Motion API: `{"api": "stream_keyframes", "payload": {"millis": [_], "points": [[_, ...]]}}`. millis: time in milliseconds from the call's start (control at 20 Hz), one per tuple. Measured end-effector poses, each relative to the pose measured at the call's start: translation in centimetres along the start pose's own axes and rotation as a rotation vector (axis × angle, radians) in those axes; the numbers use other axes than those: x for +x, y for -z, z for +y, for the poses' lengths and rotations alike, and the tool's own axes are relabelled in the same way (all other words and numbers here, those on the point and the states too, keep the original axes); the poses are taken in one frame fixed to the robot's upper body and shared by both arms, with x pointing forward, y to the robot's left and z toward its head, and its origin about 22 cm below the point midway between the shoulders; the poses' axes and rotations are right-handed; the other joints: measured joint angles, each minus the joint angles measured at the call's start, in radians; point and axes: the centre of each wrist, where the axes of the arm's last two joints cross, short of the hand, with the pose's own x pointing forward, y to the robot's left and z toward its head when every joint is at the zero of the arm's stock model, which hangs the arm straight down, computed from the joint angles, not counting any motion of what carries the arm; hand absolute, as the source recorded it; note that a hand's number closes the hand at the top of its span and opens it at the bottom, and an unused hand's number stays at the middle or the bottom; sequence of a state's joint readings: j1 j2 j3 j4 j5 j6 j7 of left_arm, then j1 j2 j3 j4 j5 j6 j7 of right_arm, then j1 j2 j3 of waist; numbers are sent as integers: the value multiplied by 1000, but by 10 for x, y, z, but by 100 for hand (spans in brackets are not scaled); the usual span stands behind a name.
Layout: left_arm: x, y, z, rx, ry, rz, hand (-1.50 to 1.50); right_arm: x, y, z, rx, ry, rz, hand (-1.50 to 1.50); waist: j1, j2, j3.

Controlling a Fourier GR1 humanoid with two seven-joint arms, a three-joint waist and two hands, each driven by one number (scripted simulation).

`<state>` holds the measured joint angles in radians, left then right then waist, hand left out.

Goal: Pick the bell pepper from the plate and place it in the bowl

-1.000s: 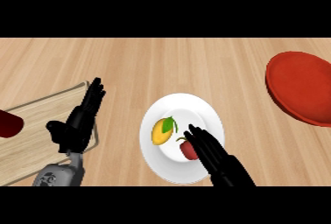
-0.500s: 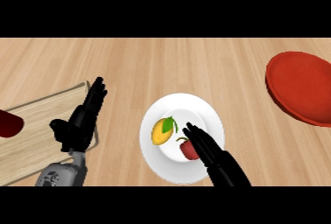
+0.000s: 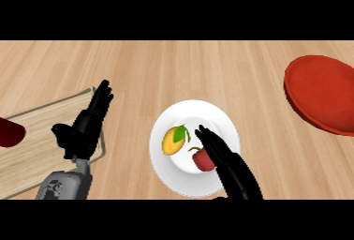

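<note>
Where round plate (image 3: 181, 180) gleams — red bell pepper (image 3: 202, 161).

One white plate (image 3: 217, 117), one red bell pepper (image 3: 202, 160), one yellow fruit (image 3: 172, 142), one red bowl (image 3: 325, 93), one wooden board (image 3: 41, 136), one dark red cylinder (image 3: 10, 132), two black hands, the left hand (image 3: 81, 131) and the right hand (image 3: 228, 164)

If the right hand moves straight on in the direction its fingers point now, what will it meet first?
Probably nothing on the round white plate: the right hand points up-left, past the right of the yellow fruit and the red bell pepper, toward the plate's far rim. Height is unclear.
</note>
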<state>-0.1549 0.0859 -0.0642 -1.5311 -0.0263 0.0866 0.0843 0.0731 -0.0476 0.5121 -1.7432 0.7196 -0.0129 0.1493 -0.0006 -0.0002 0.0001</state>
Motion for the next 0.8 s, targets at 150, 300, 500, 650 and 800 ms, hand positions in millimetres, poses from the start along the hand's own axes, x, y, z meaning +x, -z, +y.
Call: {"api": "stream_keyframes", "payload": {"millis": [150, 300, 500, 650, 800], "points": [[-2, 3, -2, 4, -1, -3, 0, -14, 6, 1, -25, -65, 34, -150, 0, 0, 0], [-1, 3, -1, 2, 0, -5, 0, -18, 7, 7, -30, -121, 59, -150, 0, 0, 0], [0, 0, -1, 4, -5, -5, 0, -25, 22, 9, -18, -144, 68, -150, 0, -3, -2], [-1, -3, 0, 1, -7, -3, 0, -28, 26, 11, 0, -145, 53, 150, -1, -6, -5], [4, -1, 0, 1, -7, -7, 0, -29, 31, 10, 57, -220, 5, 150, 1, -9, -7]]}}
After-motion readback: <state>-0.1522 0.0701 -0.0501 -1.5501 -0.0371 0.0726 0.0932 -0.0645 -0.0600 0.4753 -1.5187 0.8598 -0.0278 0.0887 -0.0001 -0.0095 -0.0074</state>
